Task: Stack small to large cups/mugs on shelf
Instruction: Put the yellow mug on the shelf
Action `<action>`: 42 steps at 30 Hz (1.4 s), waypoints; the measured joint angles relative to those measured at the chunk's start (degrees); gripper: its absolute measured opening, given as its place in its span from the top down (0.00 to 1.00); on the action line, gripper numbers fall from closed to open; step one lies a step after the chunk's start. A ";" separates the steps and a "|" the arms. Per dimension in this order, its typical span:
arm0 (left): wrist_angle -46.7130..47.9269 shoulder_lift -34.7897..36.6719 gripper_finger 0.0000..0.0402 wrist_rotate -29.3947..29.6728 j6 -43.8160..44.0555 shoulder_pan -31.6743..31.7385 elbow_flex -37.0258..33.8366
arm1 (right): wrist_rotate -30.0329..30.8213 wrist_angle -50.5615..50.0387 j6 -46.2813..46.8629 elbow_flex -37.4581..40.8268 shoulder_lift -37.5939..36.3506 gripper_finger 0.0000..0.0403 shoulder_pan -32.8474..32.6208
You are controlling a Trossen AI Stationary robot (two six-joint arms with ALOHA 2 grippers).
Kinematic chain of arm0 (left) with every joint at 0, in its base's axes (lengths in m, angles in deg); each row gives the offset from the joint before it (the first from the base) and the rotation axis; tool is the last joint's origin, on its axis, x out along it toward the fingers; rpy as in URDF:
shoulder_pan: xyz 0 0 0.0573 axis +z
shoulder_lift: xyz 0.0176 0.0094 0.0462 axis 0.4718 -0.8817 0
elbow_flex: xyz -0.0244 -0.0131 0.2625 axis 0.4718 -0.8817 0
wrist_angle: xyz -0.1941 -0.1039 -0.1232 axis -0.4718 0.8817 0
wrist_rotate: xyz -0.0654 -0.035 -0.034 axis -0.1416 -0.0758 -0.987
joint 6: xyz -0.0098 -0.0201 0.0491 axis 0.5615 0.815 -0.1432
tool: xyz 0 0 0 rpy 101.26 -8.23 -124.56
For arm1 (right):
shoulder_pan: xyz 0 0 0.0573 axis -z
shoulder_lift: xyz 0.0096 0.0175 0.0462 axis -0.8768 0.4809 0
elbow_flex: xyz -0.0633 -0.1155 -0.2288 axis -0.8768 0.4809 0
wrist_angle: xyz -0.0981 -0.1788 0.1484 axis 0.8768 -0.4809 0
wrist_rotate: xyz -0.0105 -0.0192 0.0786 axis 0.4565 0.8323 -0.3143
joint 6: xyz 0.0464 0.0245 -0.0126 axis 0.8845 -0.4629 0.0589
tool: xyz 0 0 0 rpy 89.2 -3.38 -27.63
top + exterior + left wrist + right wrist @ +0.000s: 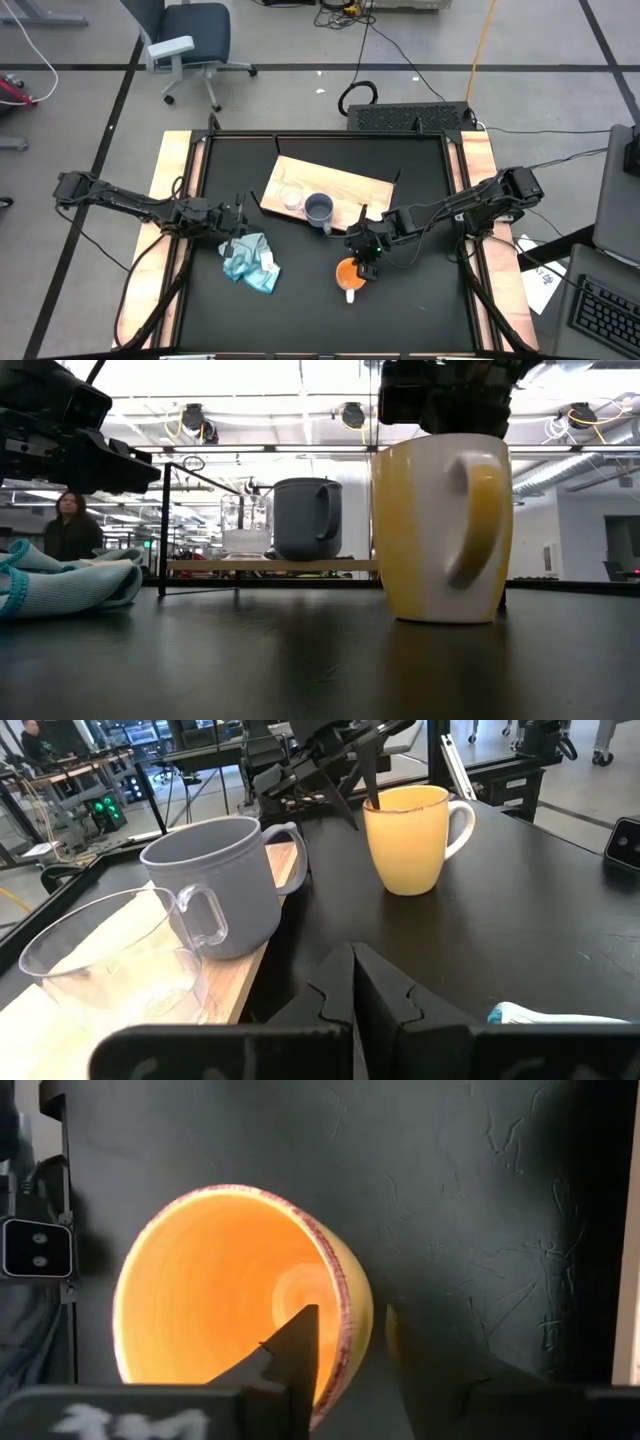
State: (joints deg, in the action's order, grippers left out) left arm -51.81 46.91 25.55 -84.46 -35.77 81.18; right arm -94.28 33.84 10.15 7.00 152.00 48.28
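Observation:
The orange mug (pixel 348 272) stands upright on the black tabletop, its white handle toward the near edge. My right gripper (pixel 350 1322) reaches down onto its rim from the far right and is still open around its wall. The grey-blue mug (pixel 318 208) and the clear glass cup (pixel 291 197) stand side by side on the wooden shelf (pixel 355 188), the glass to the left. My left gripper (pixel 240 222) waits shut at the table's left, just beyond the light blue cloth (pixel 250 262). My right gripper has one finger (pixel 300 1342) inside the orange mug and the other outside, with the wall at the rim (pixel 345 1295) between them, on the side away from the handle. The fingers slant down from the far right. The mug stands upright with its base (pixel 440 615) on the table.
The crumpled light blue cloth lies left of the orange mug. The shelf board lies slantwise at the table's far middle. Wooden rails run along the table's left and right sides. A person (pixel 70 520) shows in the room behind.

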 joint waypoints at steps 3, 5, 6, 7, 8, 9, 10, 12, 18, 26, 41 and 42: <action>0.00 0.00 0.99 0.00 0.19 -0.01 0.00 | 0.04 0.02 -0.07 0.00 0.02 0.81 0.15; 0.02 0.00 0.99 0.00 0.25 -0.02 0.00 | 0.11 0.02 -0.03 0.00 0.02 0.87 0.50; 0.02 0.00 0.99 0.00 0.25 -0.02 0.00 | 0.25 0.02 0.11 0.00 0.02 0.90 0.66; 0.02 0.00 0.99 0.00 0.27 0.00 0.00 | 0.66 -0.03 0.09 0.00 0.04 0.93 0.85; 0.02 0.00 0.99 0.00 0.38 -0.01 0.00 | 1.09 -0.24 0.20 0.06 0.06 0.96 1.02; 0.02 0.00 0.99 0.00 0.42 -0.01 0.00 | 1.38 -0.01 0.26 0.09 0.14 0.97 1.16; 0.02 0.00 0.99 0.00 0.42 -0.02 0.00 | 2.10 0.19 0.46 0.09 0.17 0.97 1.18; 0.04 0.00 0.99 0.00 0.60 0.00 0.00 | 2.50 0.52 1.12 0.09 0.17 0.97 1.57; 0.77 -0.04 0.99 0.00 0.72 -0.01 0.00 | 2.27 1.26 0.86 -1.11 0.15 0.98 2.16; 1.68 -0.02 0.99 -0.02 1.06 -0.02 0.00 | 7.37 -9.64 -2.05 -10.55 0.06 0.98 2.01; 1.61 -0.02 0.99 -0.01 1.19 0.00 0.00 | 16.42 -27.10 -2.30 -18.86 -0.05 0.99 6.14; 1.60 -0.02 0.99 -0.02 1.21 0.00 0.00 | 17.01 -28.06 -2.34 -18.86 -0.05 0.99 6.61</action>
State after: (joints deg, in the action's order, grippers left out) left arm -50.21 46.89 25.53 -83.25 -35.77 81.18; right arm -77.27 5.78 7.82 -11.87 151.95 54.90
